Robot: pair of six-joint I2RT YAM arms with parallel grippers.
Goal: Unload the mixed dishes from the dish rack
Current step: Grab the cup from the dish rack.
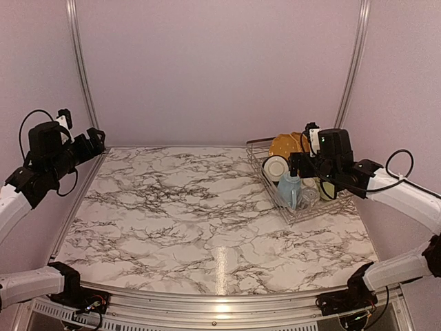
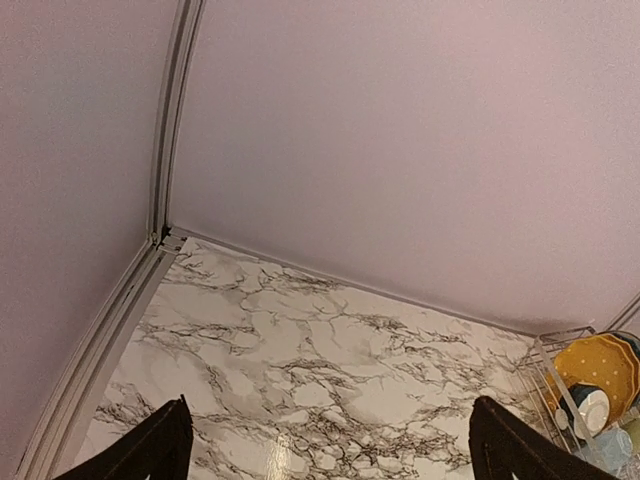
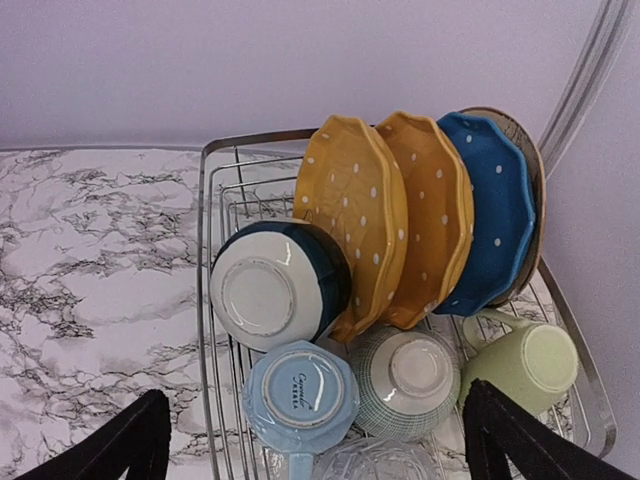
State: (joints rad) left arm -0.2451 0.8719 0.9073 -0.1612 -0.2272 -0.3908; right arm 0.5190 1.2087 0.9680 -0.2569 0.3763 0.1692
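The silver wire dish rack (image 1: 256, 157) stands at the table's right back; it also shows in the right wrist view (image 3: 205, 250). It holds two mustard-yellow dotted plates (image 3: 350, 220), a blue dotted plate (image 3: 490, 220), a cream plate edge behind it (image 3: 530, 150), a bowl with a white base and dark-blue wall (image 3: 265, 290), a grey-checked bowl (image 3: 405, 385), a light-blue mug (image 3: 300, 395), a pale-green mug (image 3: 525, 360) and a clear glass (image 3: 375, 465). My right gripper (image 3: 310, 440) hovers open above the mugs and bowls, holding nothing. My left gripper (image 2: 330, 440) is open and empty, high at the table's far left.
Pale walls with metal corner rails (image 1: 78, 69) close the back and sides. The marble table (image 1: 193, 214) spreads left of the rack. The rack shows at the right edge of the left wrist view (image 2: 560, 390).
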